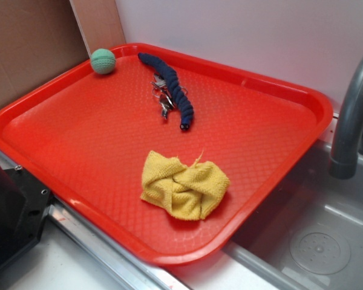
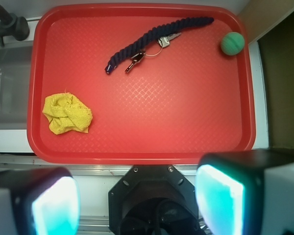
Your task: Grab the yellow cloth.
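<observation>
Cloth (image 1: 184, 184), yellow and crumpled, lay on the red tray (image 1: 78, 121) in the lower middle of the exterior frame, near the tray's front rim; in the wrist view it sat at the left, close to the lower left corner. Nothing touched it. The gripper (image 2: 137, 200) filled the bottom of the wrist frame, its two fingers (image 2: 54, 205) spread wide with nothing between them, off the tray's near edge and well apart from the cloth. A dark rope (image 1: 169, 87) with keys (image 1: 162, 96) and a green ball (image 1: 103, 61) lay toward the far side. By my judgement the task was barely begun: the approach, descent and closing on the cloth were all left to do.
</observation>
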`<state>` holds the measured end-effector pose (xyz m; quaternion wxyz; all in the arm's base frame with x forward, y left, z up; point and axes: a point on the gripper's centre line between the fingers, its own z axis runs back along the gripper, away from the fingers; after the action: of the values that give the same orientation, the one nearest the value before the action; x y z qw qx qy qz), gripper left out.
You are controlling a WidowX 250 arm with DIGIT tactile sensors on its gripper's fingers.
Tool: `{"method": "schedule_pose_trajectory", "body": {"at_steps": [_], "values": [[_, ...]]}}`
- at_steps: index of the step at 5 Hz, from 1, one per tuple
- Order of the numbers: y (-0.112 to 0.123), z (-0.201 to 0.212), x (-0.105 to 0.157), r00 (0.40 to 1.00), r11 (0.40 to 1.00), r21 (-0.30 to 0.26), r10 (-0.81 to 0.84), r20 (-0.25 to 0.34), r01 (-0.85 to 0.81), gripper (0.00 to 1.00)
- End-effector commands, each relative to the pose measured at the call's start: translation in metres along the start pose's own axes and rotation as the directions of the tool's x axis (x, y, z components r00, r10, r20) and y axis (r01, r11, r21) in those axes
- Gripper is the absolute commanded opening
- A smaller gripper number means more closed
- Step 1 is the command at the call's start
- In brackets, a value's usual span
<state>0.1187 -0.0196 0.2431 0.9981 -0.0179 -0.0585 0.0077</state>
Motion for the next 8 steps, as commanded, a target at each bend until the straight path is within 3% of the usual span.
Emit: {"method": "schedule_pose_trajectory", "body": {"at_steps": [1,2,4,5,6,7,8], "values": [[0.000,0.000,0.000,1.000,1.000,0.000,0.000,0.000,0.000,1.00],[-0.046,-0.054,0.014,0.969,0.969,-0.029,-0.246,0.007,0.246,1.00],[-0.114,-0.161,0.013,0.791,0.791,0.052,-0.611,0.022,0.610,1.00],[-0.124,-0.209,0.014,0.713,0.714,0.042,-0.700,0.029,0.699,1.00],[-0.125,-0.242,0.017,0.715,0.714,0.036,-0.700,-0.010,0.699,1.00],[-0.121,-0.247,0.015,0.748,0.747,0.027,-0.664,-0.027,0.664,0.00],[-0.105,-0.235,0.019,0.790,0.790,0.013,-0.613,-0.018,0.613,0.00]]}}
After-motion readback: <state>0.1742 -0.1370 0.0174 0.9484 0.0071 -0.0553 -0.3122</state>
